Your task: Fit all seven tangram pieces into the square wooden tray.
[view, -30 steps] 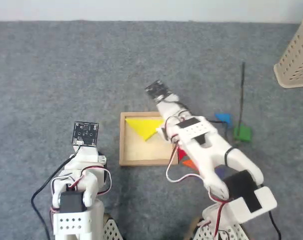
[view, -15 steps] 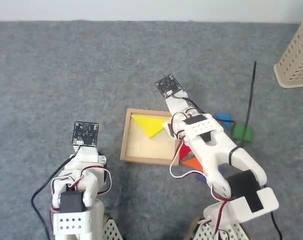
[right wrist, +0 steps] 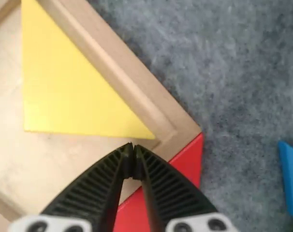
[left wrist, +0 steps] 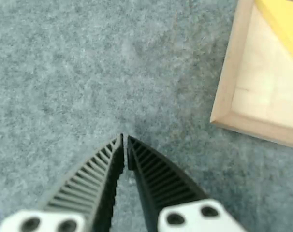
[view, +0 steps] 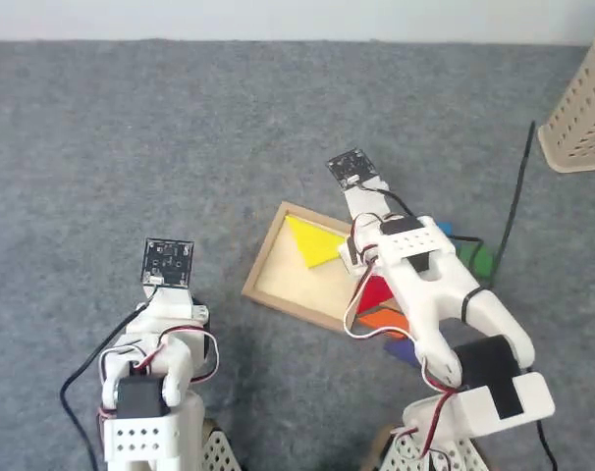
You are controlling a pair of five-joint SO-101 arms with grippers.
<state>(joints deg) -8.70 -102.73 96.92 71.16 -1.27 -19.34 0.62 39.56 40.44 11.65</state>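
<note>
Both units: white shells, black servo blocks. On left arm (view: 168, 319): red/white/black wire loops, black cable off base, perforated base plate. On right arm (view: 427, 283): red/white wire loops, vented white cover. Sq. black camera boards: left board (view: 168, 262), right board (view: 351, 169). The left gripper (left wrist: 124, 140) and right gripper (right wrist: 132, 147): black ribbed fingers (left wrist: 94, 182), white mounts w/ round holes.

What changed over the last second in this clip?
The right gripper, shut at the wooden tray's corner, swung rightward; the tray turned clockwise in the high view and slid right, carrying the yellow triangle. The left arm kept still.
</note>
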